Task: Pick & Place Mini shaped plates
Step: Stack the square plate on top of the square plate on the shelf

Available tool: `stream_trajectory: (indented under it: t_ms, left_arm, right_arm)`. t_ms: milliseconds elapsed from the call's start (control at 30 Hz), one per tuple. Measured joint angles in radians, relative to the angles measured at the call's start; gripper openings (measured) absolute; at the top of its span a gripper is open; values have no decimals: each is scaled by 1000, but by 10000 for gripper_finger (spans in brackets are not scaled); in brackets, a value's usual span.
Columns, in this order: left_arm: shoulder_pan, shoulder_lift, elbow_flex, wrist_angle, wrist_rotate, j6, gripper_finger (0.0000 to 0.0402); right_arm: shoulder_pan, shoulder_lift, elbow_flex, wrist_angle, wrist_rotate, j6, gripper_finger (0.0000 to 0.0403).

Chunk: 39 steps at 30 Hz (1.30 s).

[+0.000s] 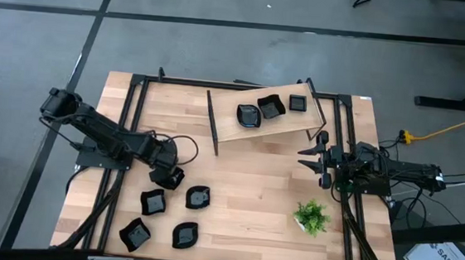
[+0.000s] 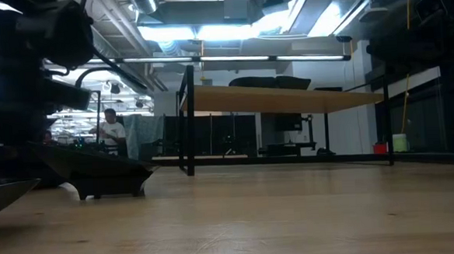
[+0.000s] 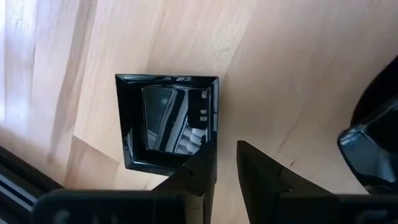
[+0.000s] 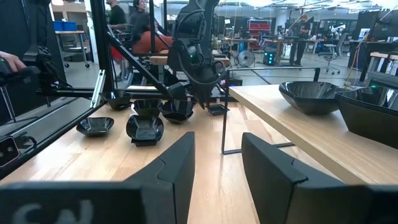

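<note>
A square glossy black mini plate (image 3: 166, 121) lies flat on the wooden table under my left gripper (image 3: 225, 149), which points down at the table's left part (image 1: 168, 175). The gripper is open by a narrow gap. One finger (image 3: 198, 171) stands over the plate's corner and the other (image 3: 261, 177) stands outside the rim. Several more black plates (image 1: 198, 197) (image 1: 154, 201) (image 1: 184, 235) lie on the table near it. Three plates (image 1: 249, 115) (image 1: 271, 108) (image 1: 298, 104) sit on a raised board (image 1: 232, 130). My right gripper (image 4: 217, 155) waits open and level at the table's right side (image 1: 307, 157). My left gripper comes at the square plate from above, with the rim's side (image 3: 216, 124) near one corner lying between its fingers. Bare wood shows between that rim and the outer finger. I cannot tell whether the inner finger touches the plate, which rests flat on the table.
A small green potted plant (image 1: 311, 217) stands at the right near the front. The raised board rests on black metal legs (image 1: 213, 124) at the table's far middle. Another black plate (image 3: 373, 149) lies close beside my left gripper. Bare wood lies in the table's middle (image 1: 253, 181).
</note>
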Motion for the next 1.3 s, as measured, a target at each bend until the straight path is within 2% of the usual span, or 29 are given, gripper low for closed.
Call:
stream_trajectory:
  t_ms: [667,800,967,1300]
  left_arm:
    - [100,79,0,28,-3,24,58]
    - [101,82,-1,30,-13,26,48]
    - [100,82,-1,27,-21,23,8]
    - [100,28,-1,29,-51,-31,3]
  right_arm:
    - [0,0,0,0,0,0,132]
    - [0,0,0,0,0,0,132]
    - [0,0,0,0,0,0,132]
    - [0,0,0,0,0,0,132]
